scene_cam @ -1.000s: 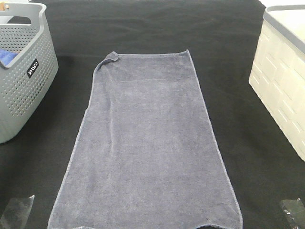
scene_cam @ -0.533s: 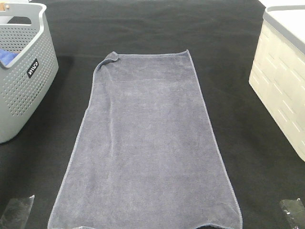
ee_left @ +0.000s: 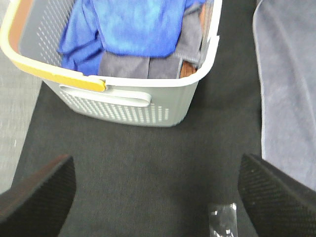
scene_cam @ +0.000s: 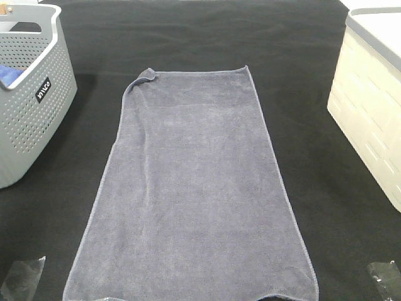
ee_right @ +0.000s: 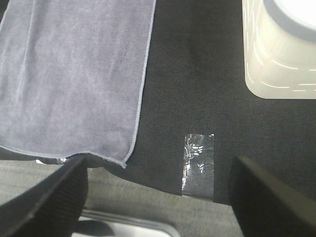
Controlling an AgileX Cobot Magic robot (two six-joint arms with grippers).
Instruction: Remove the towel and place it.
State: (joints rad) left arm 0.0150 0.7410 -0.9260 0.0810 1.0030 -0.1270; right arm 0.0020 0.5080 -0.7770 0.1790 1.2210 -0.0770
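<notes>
The slate-grey towel [scene_cam: 194, 188] lies spread flat and lengthwise on the black table cover, with its far left corner curled over. Its edge shows in the left wrist view [ee_left: 289, 98], and its near right corner in the right wrist view [ee_right: 74, 74]. Neither gripper shows in the exterior high view. My left gripper [ee_left: 155, 197] is open and empty above bare black cover, between the basket and the towel. My right gripper [ee_right: 158, 202] is open and empty above the table's near edge, beside the towel's corner.
A grey perforated basket [scene_cam: 37, 119] stands at the far left [ee_left: 123, 106], holding a blue cloth [ee_left: 133, 24] and other fabric. A cream bin [scene_cam: 369, 113] stands at the right [ee_right: 276, 64]. Clear tape pieces [ee_right: 198, 158] [ee_left: 222, 219] mark the near corners.
</notes>
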